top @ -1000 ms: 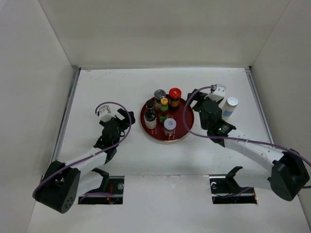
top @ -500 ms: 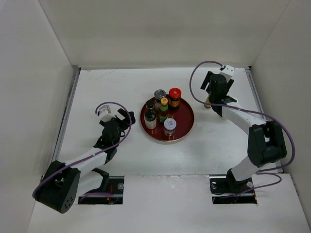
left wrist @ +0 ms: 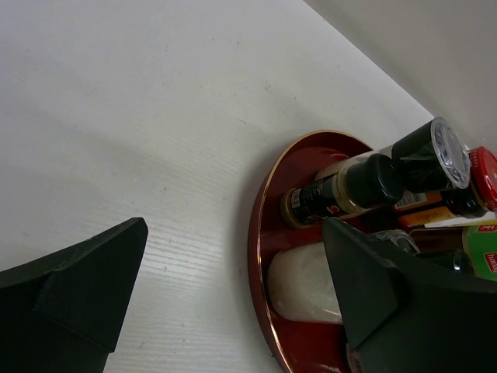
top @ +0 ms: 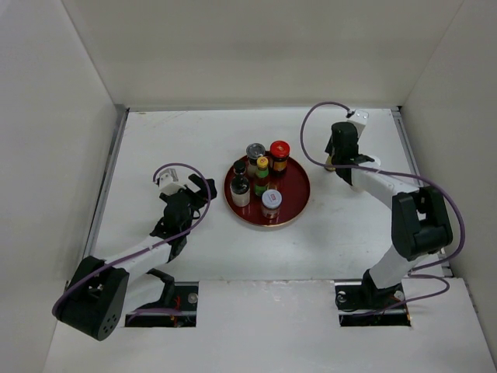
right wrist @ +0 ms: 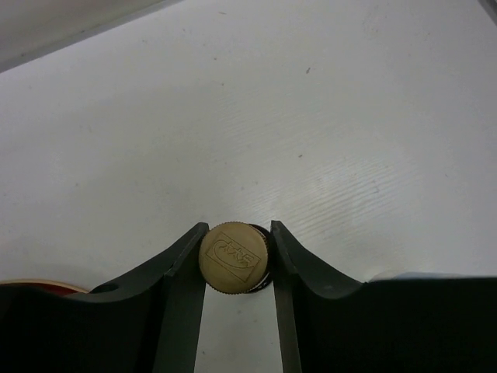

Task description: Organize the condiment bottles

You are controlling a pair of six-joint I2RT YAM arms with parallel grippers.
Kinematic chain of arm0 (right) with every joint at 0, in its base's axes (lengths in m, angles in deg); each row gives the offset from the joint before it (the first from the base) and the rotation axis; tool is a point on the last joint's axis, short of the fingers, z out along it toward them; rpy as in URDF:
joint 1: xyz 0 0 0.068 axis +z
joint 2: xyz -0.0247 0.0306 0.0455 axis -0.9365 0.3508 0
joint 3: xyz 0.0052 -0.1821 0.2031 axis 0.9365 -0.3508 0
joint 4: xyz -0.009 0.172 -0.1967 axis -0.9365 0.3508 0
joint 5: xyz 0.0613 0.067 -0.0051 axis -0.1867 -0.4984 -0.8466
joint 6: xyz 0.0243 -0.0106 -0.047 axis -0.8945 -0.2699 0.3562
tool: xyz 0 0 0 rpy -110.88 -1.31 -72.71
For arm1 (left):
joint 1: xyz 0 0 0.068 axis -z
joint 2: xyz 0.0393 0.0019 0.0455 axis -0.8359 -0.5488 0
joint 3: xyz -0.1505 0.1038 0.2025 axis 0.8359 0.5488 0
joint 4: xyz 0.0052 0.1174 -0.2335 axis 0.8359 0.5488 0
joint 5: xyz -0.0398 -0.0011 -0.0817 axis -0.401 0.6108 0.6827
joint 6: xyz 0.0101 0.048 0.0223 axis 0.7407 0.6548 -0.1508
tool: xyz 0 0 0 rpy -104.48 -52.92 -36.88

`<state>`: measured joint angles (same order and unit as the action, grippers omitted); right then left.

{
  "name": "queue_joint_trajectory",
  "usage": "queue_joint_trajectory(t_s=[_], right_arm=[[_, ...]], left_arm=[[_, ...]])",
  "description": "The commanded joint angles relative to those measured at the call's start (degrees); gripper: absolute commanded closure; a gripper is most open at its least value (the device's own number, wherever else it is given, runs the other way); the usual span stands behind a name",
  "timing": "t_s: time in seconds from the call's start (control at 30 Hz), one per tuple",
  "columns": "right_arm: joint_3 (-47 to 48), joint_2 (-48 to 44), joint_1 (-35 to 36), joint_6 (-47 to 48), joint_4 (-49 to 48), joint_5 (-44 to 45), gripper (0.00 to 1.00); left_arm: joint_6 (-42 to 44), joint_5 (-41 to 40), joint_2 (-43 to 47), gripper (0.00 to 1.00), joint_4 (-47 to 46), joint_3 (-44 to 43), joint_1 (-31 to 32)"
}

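Several small bottles and jars (top: 262,175) stand grouped on the round red tray (top: 297,186). The right end effector (right wrist: 237,230) grips a tan-capped bottle (right wrist: 234,257) standing on the tabletop (top: 194,140) well right of it, probably next to join. The left end effector (left wrist: 233,233) gapes wide beside the tray.

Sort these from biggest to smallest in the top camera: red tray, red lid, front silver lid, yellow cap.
Red tray: largest.
Red lid and front silver lid: look about alike, so no ranking.
Yellow cap: smallest.
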<state>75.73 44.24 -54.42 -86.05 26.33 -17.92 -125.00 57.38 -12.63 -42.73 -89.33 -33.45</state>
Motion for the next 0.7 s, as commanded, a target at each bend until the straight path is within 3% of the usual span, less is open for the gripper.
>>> queue_joint_trajectory(t_s=[0.0, 0.3, 0.67], right_arm=[[1.15, -3.10, 0.20, 2.01, -5.95, 2.89, 0.71], [-4.21, -15.33, 10.55, 4.92, -7.19, 4.22, 0.71], [-4.13, -9.10, 20.50, 2.19, -11.49, 0.70, 0.71]], left_arm=[[-0.50, 0.49, 0.75, 0.01, -3.39, 0.18, -0.29], [-0.50, 0.14, 0.85, 0.01, -3.39, 0.27, -0.29], [-0.50, 0.14, 1.89, 0.01, -3.12, 0.53, -0.90]])
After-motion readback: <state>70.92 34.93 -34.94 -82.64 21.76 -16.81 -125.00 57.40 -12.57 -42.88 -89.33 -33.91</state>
